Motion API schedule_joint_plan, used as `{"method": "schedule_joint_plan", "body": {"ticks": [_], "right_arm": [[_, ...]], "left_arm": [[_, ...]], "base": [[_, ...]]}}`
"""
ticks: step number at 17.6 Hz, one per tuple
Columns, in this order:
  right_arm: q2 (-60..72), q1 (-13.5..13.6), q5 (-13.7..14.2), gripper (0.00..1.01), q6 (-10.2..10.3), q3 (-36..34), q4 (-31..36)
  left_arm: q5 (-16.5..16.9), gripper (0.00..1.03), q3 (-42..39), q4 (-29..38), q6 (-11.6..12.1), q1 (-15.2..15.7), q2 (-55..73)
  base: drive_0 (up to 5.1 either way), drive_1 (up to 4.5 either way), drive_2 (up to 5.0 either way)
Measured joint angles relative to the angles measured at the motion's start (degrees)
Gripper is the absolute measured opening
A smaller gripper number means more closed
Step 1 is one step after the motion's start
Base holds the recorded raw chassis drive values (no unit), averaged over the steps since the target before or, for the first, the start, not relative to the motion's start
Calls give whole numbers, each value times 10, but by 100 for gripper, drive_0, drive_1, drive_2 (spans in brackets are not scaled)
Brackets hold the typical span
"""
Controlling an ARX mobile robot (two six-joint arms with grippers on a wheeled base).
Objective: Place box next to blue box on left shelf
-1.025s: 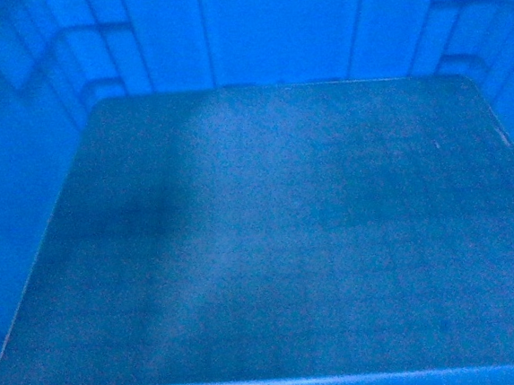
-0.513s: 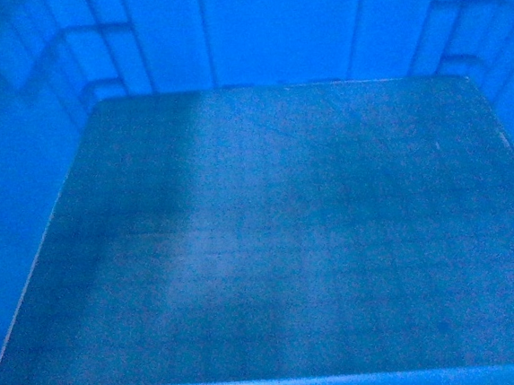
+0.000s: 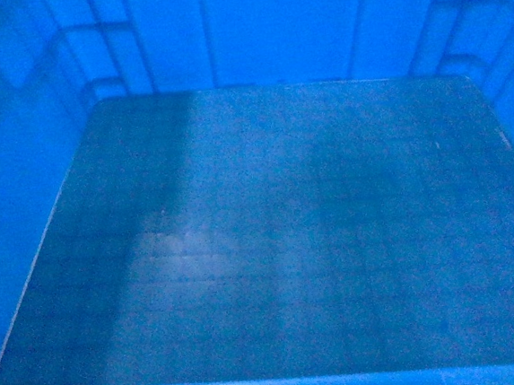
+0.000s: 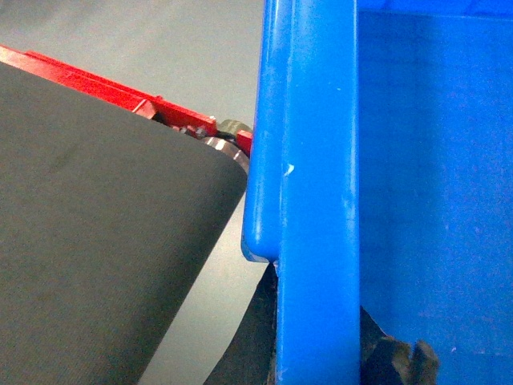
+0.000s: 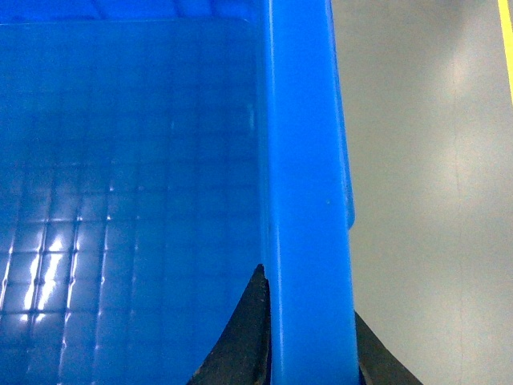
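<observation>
The box (image 3: 262,246) fills the head view: bright blue walls and a grid-embossed floor, seen from above its near rim. In the left wrist view my left gripper (image 4: 317,325) is shut on the box's thick rim (image 4: 317,200), one dark finger (image 4: 252,345) outside the wall and one inside. My right gripper (image 5: 307,309) is likewise shut on the opposite rim (image 5: 304,160), with a black finger (image 5: 240,337) inside the box. The left shelf and the other blue box are out of view.
A broad dark grey surface (image 4: 96,241) with a red frame (image 4: 104,88) and a metal roller lies just left of the box. Pale grey floor (image 5: 425,200) with a yellow line (image 5: 507,48) lies to its right.
The pale sheen on the box floor has slid down and to the left. The box still fills the head view with almost no shift.
</observation>
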Motion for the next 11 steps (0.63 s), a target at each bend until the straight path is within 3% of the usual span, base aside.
{"method": "schedule_joint_plan", "body": {"ticks": [11], "right_arm": [[0, 0, 0, 9, 0, 0, 0]], "left_arm": [[0, 8, 0, 0, 0, 0, 0]], "base": [[-164, -164, -164]]}}
